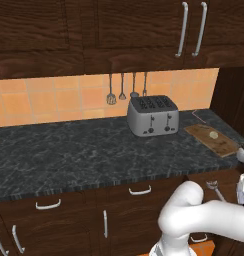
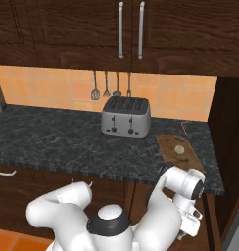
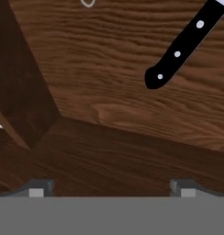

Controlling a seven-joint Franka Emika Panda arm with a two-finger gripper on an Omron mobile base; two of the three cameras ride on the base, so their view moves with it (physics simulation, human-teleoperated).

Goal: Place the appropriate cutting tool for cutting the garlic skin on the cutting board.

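A slim tool with a black riveted handle (image 3: 178,53), the cutting tool, lies on the wooden floor of a drawer at the hand view's upper right; its blade runs out of frame. My gripper (image 3: 111,190) is open above the drawer floor, well short of the handle, with nothing between its fingers. The brown cutting board (image 1: 217,140) lies on the dark counter right of the toaster, and the pale garlic (image 1: 213,134) rests on it. From the right base the board (image 2: 171,142) and garlic (image 2: 179,148) appear beyond my bent arm.
The silver toaster (image 1: 153,116) stands at the back of the counter (image 1: 69,155), with utensils (image 1: 122,89) hanging on the wall above it. A silvery utensil (image 1: 212,186) lies below the counter's right end. Drawer walls (image 3: 22,92) close in on the left.
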